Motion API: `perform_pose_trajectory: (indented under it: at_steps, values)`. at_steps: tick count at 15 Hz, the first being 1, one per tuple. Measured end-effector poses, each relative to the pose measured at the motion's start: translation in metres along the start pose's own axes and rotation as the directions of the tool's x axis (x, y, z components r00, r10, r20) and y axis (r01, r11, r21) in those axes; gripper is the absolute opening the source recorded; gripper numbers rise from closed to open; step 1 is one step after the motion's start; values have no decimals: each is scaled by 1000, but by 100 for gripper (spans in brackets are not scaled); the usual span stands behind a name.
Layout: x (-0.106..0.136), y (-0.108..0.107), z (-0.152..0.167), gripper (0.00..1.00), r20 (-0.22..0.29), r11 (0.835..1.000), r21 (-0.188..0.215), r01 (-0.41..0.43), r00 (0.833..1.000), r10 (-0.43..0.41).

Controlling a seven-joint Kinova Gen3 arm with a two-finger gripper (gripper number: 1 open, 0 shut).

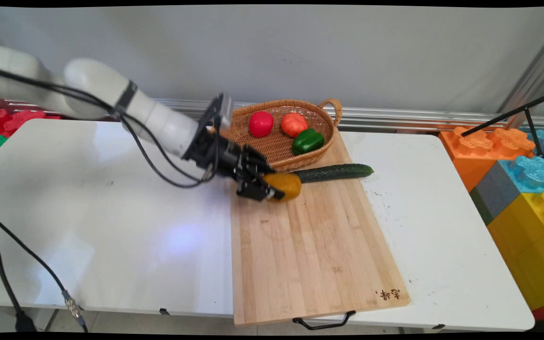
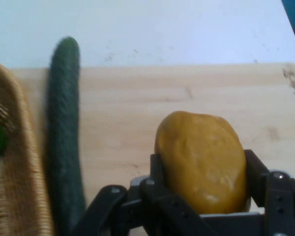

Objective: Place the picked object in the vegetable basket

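A black metal handle (image 1: 324,323) hangs off the near end of the bamboo cutting board (image 1: 310,245), closest to the camera. The board lies lengthwise on the white table (image 1: 102,226), and its near right corner carries a small burnt-in mark (image 1: 387,294) of a few characters, too small to read.

The arm reaches in from the upper left, its forearm sloping down to the right, with black cables (image 1: 158,156) looping under the wrist. The gripper (image 1: 274,188) lies low over the board's far left part, pointing right. Its two black fingers are closed against the sides of a yellow-orange potato (image 2: 202,160), which the hand view shows seated between them, bulging beyond their tips.

Just behind the potato a dark green cucumber (image 1: 335,172) lies across the board's far end, its tip reaching onto the table at the right. It rests beside the rim of a wicker basket (image 1: 276,151) with a loop handle, which sits on the board's far edge. Inside are a red tomato (image 1: 260,123), an orange-red tomato (image 1: 293,124) and a green bell pepper (image 1: 308,141).

A pale wall with a metal rail stands behind the table. Large toy building blocks (image 1: 522,174) in orange, blue, grey and yellow are stacked at the right; red and green ones show at the left edge.
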Motion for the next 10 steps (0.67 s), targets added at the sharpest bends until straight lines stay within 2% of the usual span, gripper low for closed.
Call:
perform_pose_trajectory:
  at_steps: [5,9,10]
  values:
    - [28,-28,-36,0,-19,989,142,43,999,-40]
    - [34,-55,-50,0,-34,962,257,93,996,-87]
    - [34,-64,-53,0,-37,949,293,113,994,-107]
